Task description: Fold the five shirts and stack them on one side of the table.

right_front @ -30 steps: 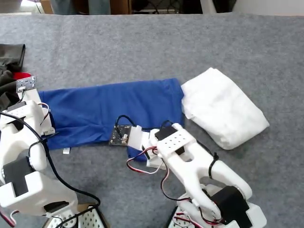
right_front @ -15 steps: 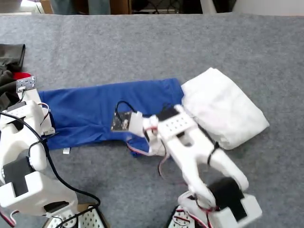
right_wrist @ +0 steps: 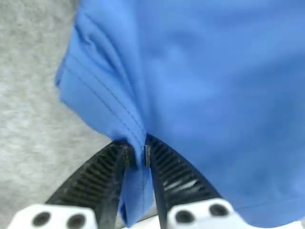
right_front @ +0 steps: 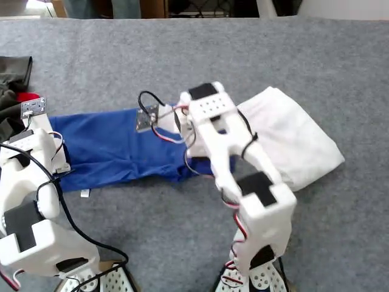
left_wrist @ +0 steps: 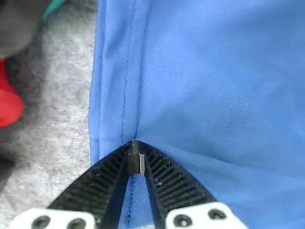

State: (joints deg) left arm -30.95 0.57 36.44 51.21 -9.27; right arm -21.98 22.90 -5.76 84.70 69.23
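A blue shirt (right_front: 115,146) lies stretched across the middle of the grey table (right_front: 182,55). My left gripper (left_wrist: 137,161) is shut on the blue shirt (left_wrist: 214,86) at its hemmed edge, at the shirt's left end in the high view. My right gripper (right_wrist: 136,152) is shut on a fold of the blue shirt (right_wrist: 214,71) and holds it above the shirt's far right part, with the right arm (right_front: 225,146) stretched over the cloth. A folded white shirt (right_front: 292,137) rests to the right, touching the blue one.
Dark and red clothes (right_front: 15,91) are heaped at the table's left edge. The red cloth (left_wrist: 9,102) lies just beside the blue shirt's hem. The left arm's base (right_front: 33,231) stands at the near left. Bare grey felt lies at the back and front.
My right gripper has carried the blue shirt's near right edge up and away from me, folding it over toward the far edge. The left arm has kept still.
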